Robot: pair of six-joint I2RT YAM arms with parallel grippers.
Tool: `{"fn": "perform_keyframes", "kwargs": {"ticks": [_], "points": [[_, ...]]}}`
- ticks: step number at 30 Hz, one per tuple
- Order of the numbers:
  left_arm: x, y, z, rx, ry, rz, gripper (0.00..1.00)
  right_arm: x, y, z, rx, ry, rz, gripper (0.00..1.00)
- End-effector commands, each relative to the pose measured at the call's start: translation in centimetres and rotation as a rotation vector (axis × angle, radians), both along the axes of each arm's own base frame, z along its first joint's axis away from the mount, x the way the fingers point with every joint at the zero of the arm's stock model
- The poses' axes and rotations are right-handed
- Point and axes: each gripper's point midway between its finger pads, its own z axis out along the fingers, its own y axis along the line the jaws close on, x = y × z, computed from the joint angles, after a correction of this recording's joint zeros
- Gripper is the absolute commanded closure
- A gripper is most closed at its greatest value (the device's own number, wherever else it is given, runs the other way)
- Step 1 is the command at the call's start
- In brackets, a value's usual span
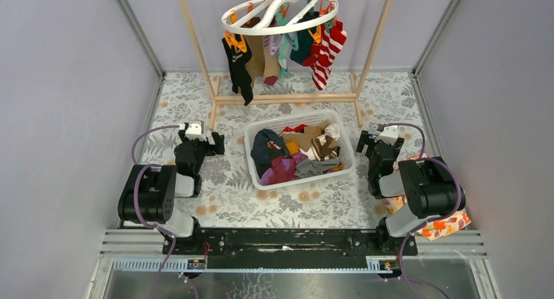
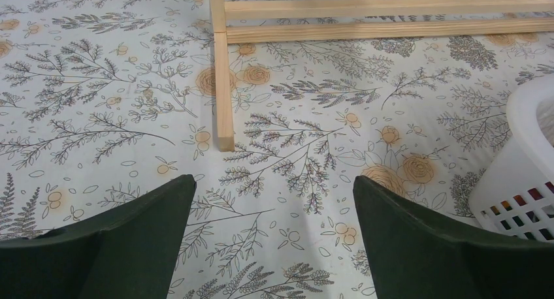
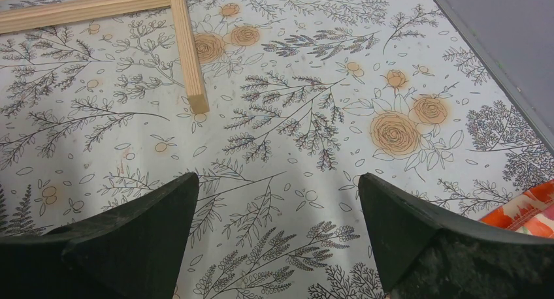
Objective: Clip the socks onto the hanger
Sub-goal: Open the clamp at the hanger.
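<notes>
Left gripper (image 2: 274, 188) and right gripper (image 3: 277, 185) are flanking the basket (image 1: 302, 181), spread and empty. Socks (image 1: 287, 165) inside are awaiting clipping (hanger (image 1: 281, 30) part-filled)

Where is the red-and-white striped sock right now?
The striped sock hangs on the hanger's right side in the top view, at the back beyond the basket.

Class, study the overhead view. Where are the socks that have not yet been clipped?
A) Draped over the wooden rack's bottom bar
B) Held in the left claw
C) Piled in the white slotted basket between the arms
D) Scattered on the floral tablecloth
C: the loose socks lie heaped inside the white basket, and the left claw and right claw are open and empty.
</notes>
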Motion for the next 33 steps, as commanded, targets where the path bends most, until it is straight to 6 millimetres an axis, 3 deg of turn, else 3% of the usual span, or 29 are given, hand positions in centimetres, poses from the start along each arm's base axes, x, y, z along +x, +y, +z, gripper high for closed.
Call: {"fn": "perform_keyframes", "kwargs": {"ticks": [1,12,17,19,20,24,28,33], "points": [[0.9,0.2,1.4,0.028,-0.053,0.009,0.01,0.7,-0.2,2.0,0.004,-0.071,-0.011,0.0],[0.9,0.2,1.5,0.032,-0.057,0.016,0.01,0.8,-0.4,2.0,0.002,-0.061,-0.019,0.0],[1.4,1.6,3.4,-0.007,-0.051,0.088,0.01,0.4,-1.6,4.6,0.019,-0.082,-0.108,0.0],[1.6,1.5,4.8,-0.024,-0.006,0.06,0.01,0.4,-2.1,6.5,0.07,-0.075,-0.172,0.0],[1.5,1.2,4.5,-0.03,0.067,0.041,0.01,0.4,-2.0,7.7,0.128,-0.089,-0.196,0.0],[1.9,0.4,8.3,-0.024,0.157,-0.025,0.01,1.9,1.7,14.0,0.355,-0.204,-0.048,0.0],[1.5,-0.6,13.7,-0.016,0.193,-0.12,0.01,2.2,7.9,19.4,0.538,-0.245,0.274,0.0],[0.6,-1.6,18.6,-0.049,0.246,-0.2,0.01,1.2,14.9,24.5,0.599,-0.289,0.663,0.0]]}}
